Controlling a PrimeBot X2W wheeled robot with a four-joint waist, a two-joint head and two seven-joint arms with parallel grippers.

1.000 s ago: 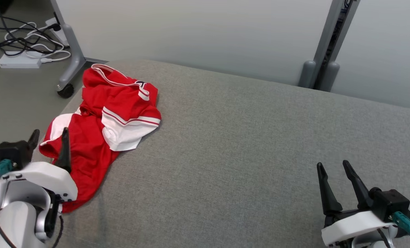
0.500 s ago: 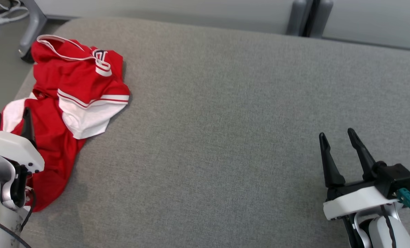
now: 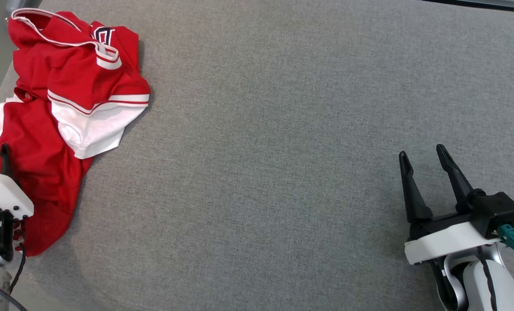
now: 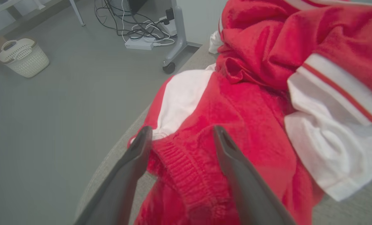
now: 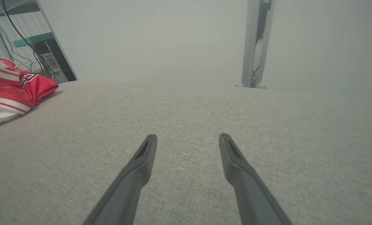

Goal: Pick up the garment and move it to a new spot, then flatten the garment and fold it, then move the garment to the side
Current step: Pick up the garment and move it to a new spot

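The garment (image 3: 67, 86), a crumpled red top with white panels and striped trim, lies at the far left of the grey fabric surface (image 3: 282, 151), partly over its left edge. My left gripper (image 4: 179, 131) is open, its fingers either side of the garment's (image 4: 251, 103) ribbed red hem; whether they touch it I cannot tell. One left finger (image 3: 5, 157) shows over the red cloth in the head view. My right gripper (image 3: 421, 151) is open and empty at the lower right, far from the garment. In the right wrist view that gripper (image 5: 187, 136) hovers over bare fabric, the garment (image 5: 7, 90) far left.
Beyond the surface's left edge is grey floor with a white basket (image 4: 22, 57), a tangle of cables and a power strip (image 4: 139, 43), and a wheeled frame leg (image 4: 173, 40). A grey post (image 5: 254, 43) stands behind the far edge.
The head camera has tipped down, so the cables and most of the wall and floor have slid out of its picture. The garment lies as before. Both grippers stay open.
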